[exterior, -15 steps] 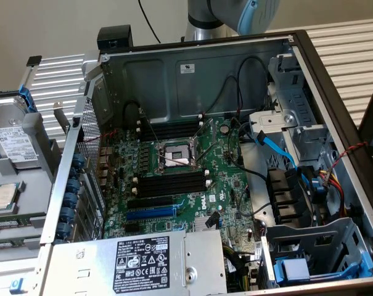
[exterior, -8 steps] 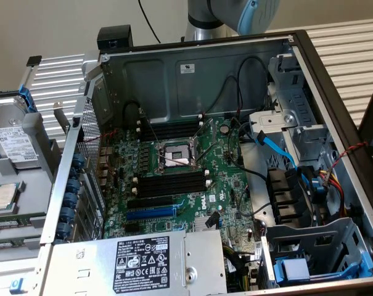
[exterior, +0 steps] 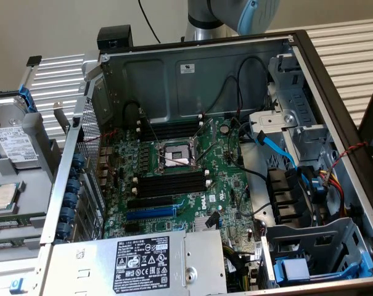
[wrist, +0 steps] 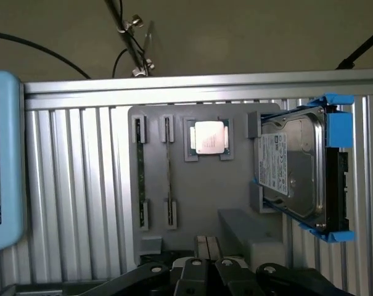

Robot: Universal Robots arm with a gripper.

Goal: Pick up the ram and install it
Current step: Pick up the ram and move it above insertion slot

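The ram (wrist: 168,179) stands on edge as a long thin stick in a grey holder tray (wrist: 235,185). A second thin stick (wrist: 140,179) stands in the slot beside it. My gripper (wrist: 205,245) hangs above the tray's near edge, shut with nothing between its fingers, a short way from the sticks' ends. In the exterior view the open computer case (exterior: 198,68) shows its motherboard with black memory slots (exterior: 172,182) and a further bank (exterior: 171,130), all without sticks. Part of my arm (exterior: 235,13) rises behind the case.
A processor chip (wrist: 209,137) and a hard drive (wrist: 297,166) in a blue bracket sit on the same tray, which lies at the exterior view's left (exterior: 7,203). A blue expansion slot (exterior: 149,214), power supply (exterior: 143,262), blue cables (exterior: 275,148) and drive cage (exterior: 315,259) crowd the case.
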